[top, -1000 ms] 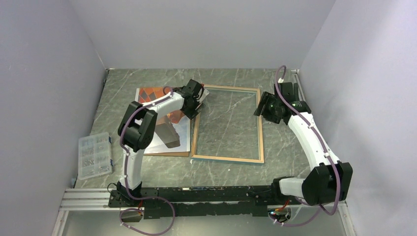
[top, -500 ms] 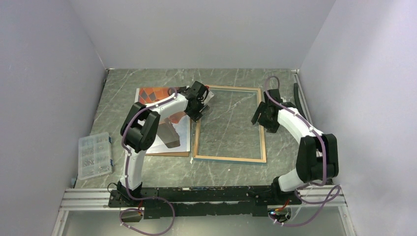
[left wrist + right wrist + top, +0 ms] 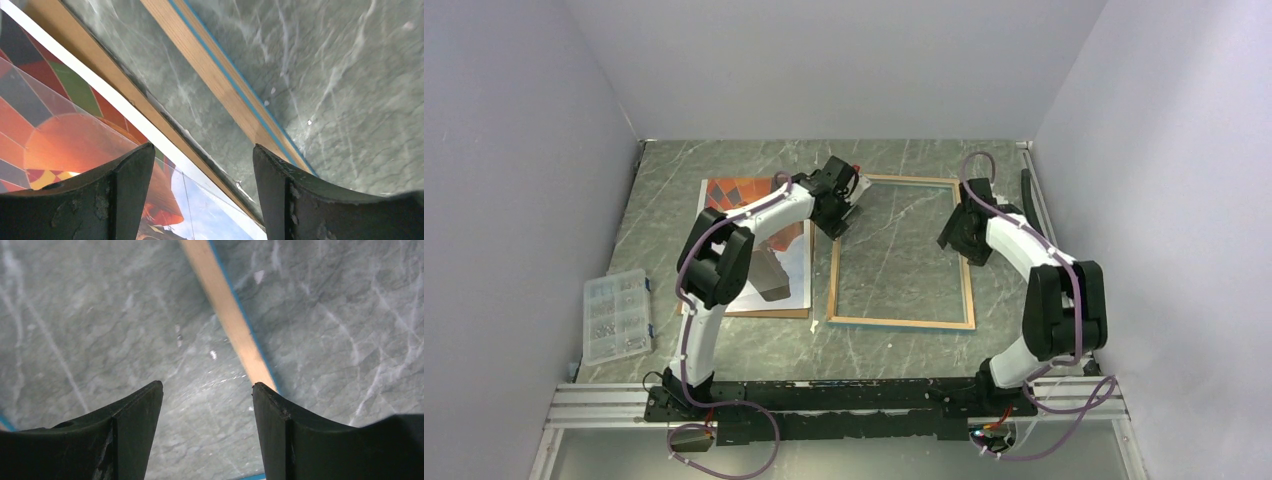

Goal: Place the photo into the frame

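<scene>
Wood frame (image 3: pixel 902 323): L gripper (image 3: pixel 201 151) & R gripper (image 3: pixel 206 386) hover over opp. rails, jaws apart.

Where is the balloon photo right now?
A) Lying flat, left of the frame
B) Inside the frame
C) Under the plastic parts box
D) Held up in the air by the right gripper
A: the photo lies flat to the left of the frame, and the frame has no picture in it.
</scene>
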Motion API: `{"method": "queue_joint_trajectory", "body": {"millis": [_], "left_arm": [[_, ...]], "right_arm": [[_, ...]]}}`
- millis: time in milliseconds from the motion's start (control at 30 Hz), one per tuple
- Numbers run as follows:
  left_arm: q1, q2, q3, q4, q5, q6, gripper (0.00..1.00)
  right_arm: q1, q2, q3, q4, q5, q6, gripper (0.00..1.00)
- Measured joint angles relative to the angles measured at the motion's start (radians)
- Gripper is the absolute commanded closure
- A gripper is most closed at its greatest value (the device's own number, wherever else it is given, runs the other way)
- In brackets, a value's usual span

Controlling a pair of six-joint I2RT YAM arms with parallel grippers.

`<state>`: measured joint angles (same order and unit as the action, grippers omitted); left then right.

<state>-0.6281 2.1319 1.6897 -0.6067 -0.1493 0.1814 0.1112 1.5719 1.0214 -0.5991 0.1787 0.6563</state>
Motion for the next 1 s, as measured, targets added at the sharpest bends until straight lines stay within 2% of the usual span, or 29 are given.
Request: {"method": "queue_joint_trajectory", "body": {"millis": [133,200,233,300,433,567,633,733,867,1000], "left_arm": [[0.006,0.003,0.062,-0.018,0.007,-0.002,0.18],[0.019,-0.003,0.087,-0.043,0.026,-0.003,0.14],[0.033,-0.011,0.095,-0.060,0.035,-0.003,0.07],[0.085,-0.042,0.103,-0.100,0.060,-0.007,0.06],[0.286,-0.141,0.104,-0.165,0.105,-0.005,0.05],[0.560,-0.248,0.088,-0.185,0.115,0.016,0.05],[0.676,-0.281,0.070,-0.190,0.111,0.026,0.09],[0.805,-0.288,0.040,-0.203,0.100,0.043,0.23],[0.885,-0.242,0.008,-0.238,0.102,0.053,0.32],[0.921,-0.188,-0.054,-0.239,0.104,0.053,0.34]], "right_arm": [[0.080,-0.071,-0.017,0.017,0.003,0.021,0.22],[0.179,-0.093,-0.010,0.034,0.006,0.029,0.20],[0.236,-0.092,0.002,0.042,0.002,0.030,0.19],[0.328,-0.068,0.049,0.051,-0.008,0.030,0.18],[0.479,0.076,0.260,0.078,-0.055,0.021,0.17],[0.572,0.279,0.496,0.126,-0.138,0.003,0.17],[0.602,0.377,0.592,0.131,-0.184,-0.004,0.18],[0.644,0.530,0.734,0.127,-0.257,-0.013,0.19],[0.674,0.643,0.811,0.115,-0.325,-0.018,0.22],[0.676,0.686,0.818,0.092,-0.365,-0.018,0.24]]}}
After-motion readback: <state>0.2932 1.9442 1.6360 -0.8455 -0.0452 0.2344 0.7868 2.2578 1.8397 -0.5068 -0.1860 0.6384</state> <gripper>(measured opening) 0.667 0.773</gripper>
